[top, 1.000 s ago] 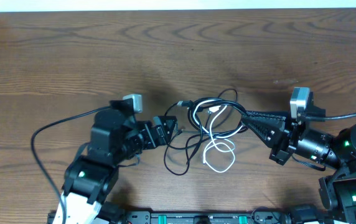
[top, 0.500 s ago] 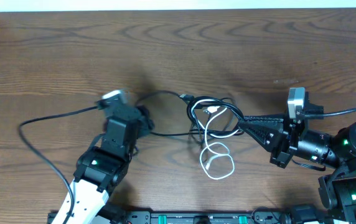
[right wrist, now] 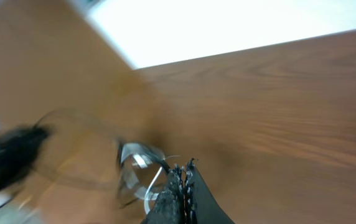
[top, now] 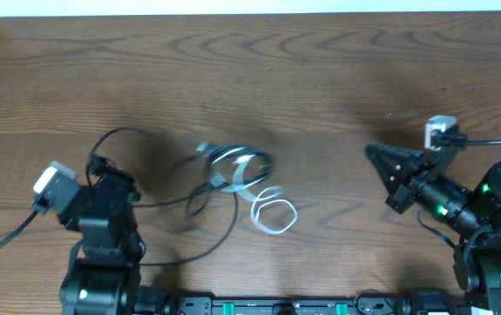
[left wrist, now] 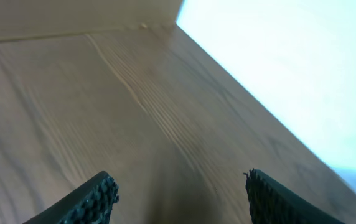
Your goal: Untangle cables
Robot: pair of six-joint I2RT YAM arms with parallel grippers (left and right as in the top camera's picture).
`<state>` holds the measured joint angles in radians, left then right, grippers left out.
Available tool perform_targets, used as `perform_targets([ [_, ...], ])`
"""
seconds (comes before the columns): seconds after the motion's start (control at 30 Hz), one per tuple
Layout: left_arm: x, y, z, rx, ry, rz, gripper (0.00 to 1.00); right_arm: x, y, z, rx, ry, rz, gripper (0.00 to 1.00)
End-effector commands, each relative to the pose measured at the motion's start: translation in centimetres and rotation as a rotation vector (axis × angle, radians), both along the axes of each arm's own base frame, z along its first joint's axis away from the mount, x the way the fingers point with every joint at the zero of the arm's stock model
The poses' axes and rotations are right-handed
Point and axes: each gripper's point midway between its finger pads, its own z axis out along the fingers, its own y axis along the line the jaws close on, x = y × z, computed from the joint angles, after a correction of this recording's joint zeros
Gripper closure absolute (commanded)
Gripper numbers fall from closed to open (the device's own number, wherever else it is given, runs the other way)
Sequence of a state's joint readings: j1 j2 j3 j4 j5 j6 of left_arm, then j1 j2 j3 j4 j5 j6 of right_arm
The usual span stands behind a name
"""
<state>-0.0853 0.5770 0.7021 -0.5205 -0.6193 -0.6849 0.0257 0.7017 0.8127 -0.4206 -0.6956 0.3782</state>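
Note:
The cables [top: 233, 168] lie as a blurred knot of black and white loops at mid-table. A white loop [top: 273, 215] trails to their lower right. One thin black cord [top: 132, 133] arcs left from the knot to my left gripper [top: 102, 164] at the lower left. In the left wrist view that gripper [left wrist: 178, 194] is open, and only bare wood shows between its fingers [left wrist: 97, 196]. My right gripper [top: 378, 156] is shut, well to the right of the knot, and no cord runs to it. In the right wrist view its tip [right wrist: 183, 171] points at the blurred cables [right wrist: 139, 167].
A raised wooden board [left wrist: 72, 15] borders the table's far left corner, with a white wall [left wrist: 290, 62] behind it. The thick black arm cables [top: 496, 140] run off at the left and right. The arm bases [top: 496, 262] stand along the front edge.
My left arm has swung from mid-table to the lower left, and the knot has moved left with it. The right gripper, still shut, has drawn back to the right, off the cables.

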Motion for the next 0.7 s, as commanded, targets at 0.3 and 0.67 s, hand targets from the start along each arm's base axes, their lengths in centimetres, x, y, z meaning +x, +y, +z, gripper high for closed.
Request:
perform_targets([
  [0.3,1.0,-3.8,0.8,-0.127,-0.065,-0.243,0.92,0.4,-2.0,-2.4,-0.033,0.124,-0.098,0.99],
  [0.67,1.5,-5.5,-3.1,-0.206,0.100,-0.314,0.35,0.8,3.1,-9.7,-0.006,0.414,0.095,0.85],
])
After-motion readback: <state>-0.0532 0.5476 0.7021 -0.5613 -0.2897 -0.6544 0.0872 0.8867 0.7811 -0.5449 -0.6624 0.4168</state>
